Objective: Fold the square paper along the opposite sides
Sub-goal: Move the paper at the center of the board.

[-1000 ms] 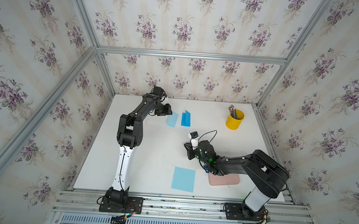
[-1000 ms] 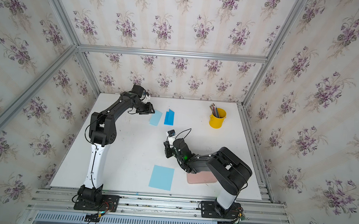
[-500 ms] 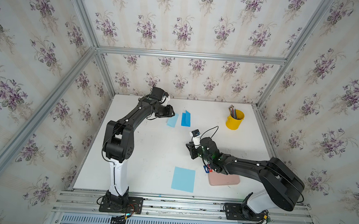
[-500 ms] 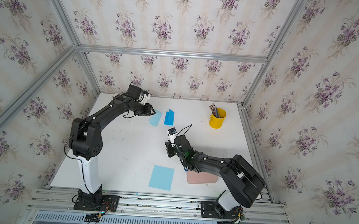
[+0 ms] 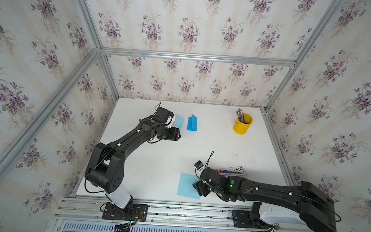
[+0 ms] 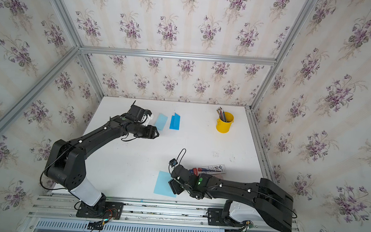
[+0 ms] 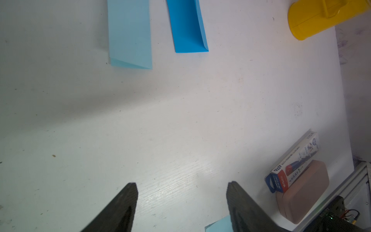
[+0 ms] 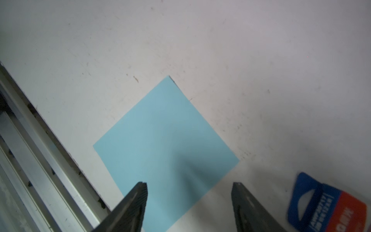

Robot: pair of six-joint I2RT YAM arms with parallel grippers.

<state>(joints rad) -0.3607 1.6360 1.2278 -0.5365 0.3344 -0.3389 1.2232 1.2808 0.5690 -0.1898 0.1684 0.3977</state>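
Observation:
A light blue square paper [image 5: 187, 185] [image 6: 162, 183] lies flat near the table's front edge, and fills the middle of the right wrist view [image 8: 164, 140]. My right gripper [image 5: 199, 188] [image 6: 175, 186] [image 8: 189, 183] hovers at the paper's right edge. It is open with nothing between its fingers, one finger over the paper and one over bare table. My left gripper [image 5: 177, 135] [image 6: 156, 133] [image 7: 181, 183] stands open and empty over bare table at the back left, a little in front of two folded papers.
A folded light blue paper [image 5: 179, 121] [image 7: 129, 34] and a folded darker blue one [image 5: 192, 122] [image 7: 187, 26] lie at the back. A yellow cup [image 5: 242, 124] of pencils stands back right. A marker box [image 5: 232, 171] beside a pink case [image 7: 303, 192] lies right of the square. The metal rail [image 8: 30, 160] borders the front edge.
Both grippers have opened. The right arm swung toward the front edge, onto the square paper's right side. The left gripper drew back from the folded papers toward the table's middle.

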